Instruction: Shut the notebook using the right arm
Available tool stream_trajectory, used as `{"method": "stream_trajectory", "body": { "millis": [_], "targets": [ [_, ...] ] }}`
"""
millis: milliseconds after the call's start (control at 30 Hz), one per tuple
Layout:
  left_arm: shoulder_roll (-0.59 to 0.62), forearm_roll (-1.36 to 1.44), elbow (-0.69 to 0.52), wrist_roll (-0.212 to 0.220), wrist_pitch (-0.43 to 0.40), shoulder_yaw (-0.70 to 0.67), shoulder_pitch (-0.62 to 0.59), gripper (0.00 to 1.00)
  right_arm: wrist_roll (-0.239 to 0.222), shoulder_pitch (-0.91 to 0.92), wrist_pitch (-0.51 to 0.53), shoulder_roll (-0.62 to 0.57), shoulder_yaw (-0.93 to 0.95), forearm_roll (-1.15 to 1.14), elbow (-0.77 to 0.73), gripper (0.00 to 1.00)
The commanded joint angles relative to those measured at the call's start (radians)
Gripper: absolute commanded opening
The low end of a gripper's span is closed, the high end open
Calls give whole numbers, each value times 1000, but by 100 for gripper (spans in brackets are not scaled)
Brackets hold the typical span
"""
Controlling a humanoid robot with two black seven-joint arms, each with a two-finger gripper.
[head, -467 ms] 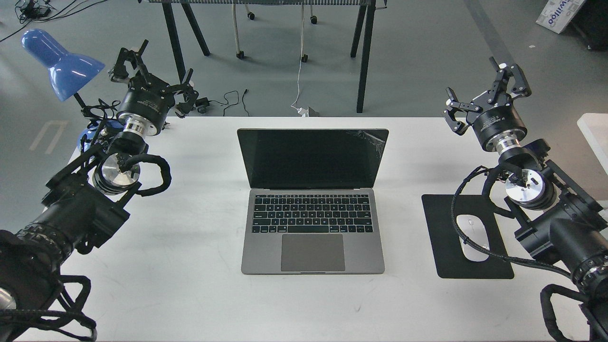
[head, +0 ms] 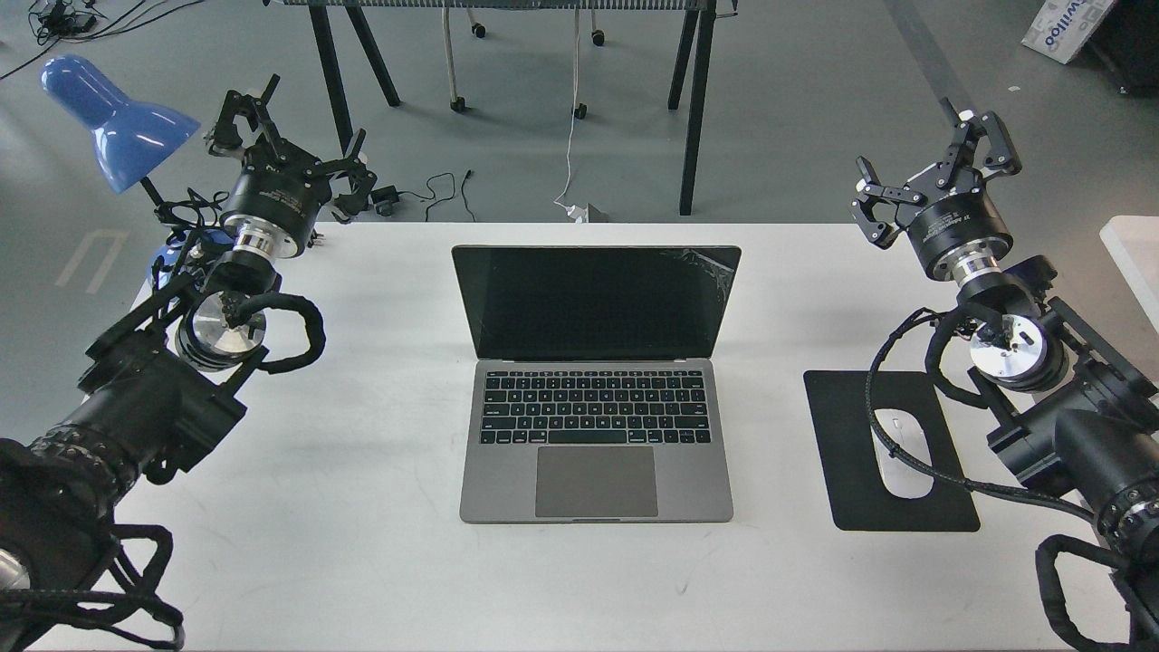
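While lid stands open, notebook (head: 596, 380) looks stiff, slippery, screen fragile; push lid's top edge. Right pincer (head: 933, 163) spread wide, empty, well apart over surface (head: 362, 471).

We lose both arms' bases past the lower corners; white mouse (head: 905, 457) partly behind right arm's cable; lamp (head: 118, 118) base behind left arm; box (head: 1068, 27) cropped top right.
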Motion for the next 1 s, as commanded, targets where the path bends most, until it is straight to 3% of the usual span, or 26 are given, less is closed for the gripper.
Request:
{"method": "stream_trajectory", "body": {
  "millis": [0, 133, 433, 633, 967],
  "targets": [
    [1, 0, 0, 1, 0, 2, 0, 100, 0, 38, -26, 34, -45, -3, 1, 100],
    [1, 0, 0, 1, 0, 0, 0, 100, 0, 78, -82, 101, -97, -3, 2, 100],
    [1, 0, -1, 1, 0, 0, 0, 100, -16, 78, -48, 146, -203, 1, 15, 100],
    [1, 0, -1, 1, 0, 0, 0, 100, -17, 64, -13, 144, -279, 1, 28, 100],
    [1, 0, -1, 1, 0, -1, 0, 100, -25, -2, 30, 48, -428, 1, 226, 100]
  ]
}}
